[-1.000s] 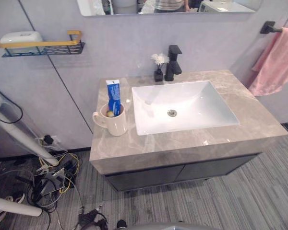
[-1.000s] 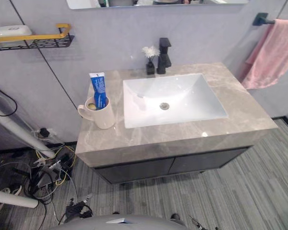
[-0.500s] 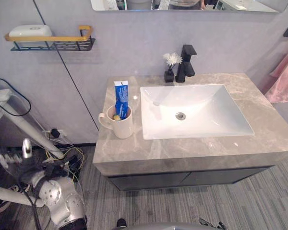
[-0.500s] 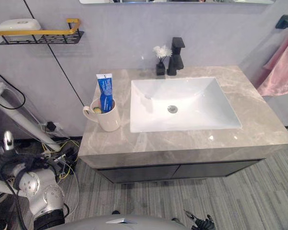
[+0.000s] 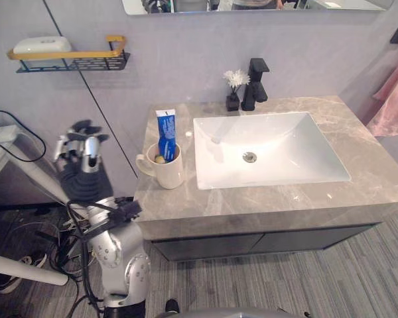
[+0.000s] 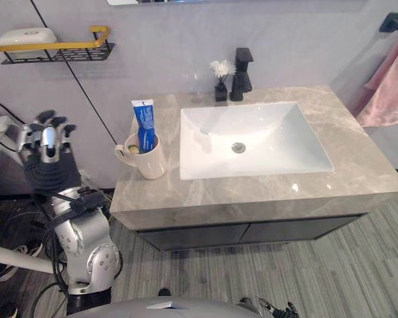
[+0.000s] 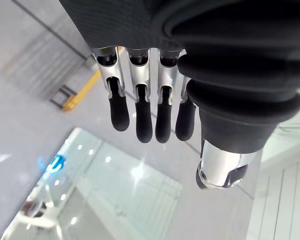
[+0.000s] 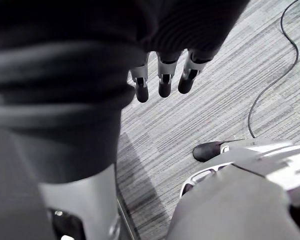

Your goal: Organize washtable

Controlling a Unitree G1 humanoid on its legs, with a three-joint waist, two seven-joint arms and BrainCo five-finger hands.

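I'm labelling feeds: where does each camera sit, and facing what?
Left eye view: on the head, looking down at the washtable; left hand raised beside it.
Right eye view: same scene, slightly offset; both show the mug.
Left wrist view: along the left hand's fingers toward the shelf.
Right wrist view: past the right hand, down at the floor.

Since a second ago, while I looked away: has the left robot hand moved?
Yes. The left robot hand has risen from below the countertop edge to level with the mug, left of it.
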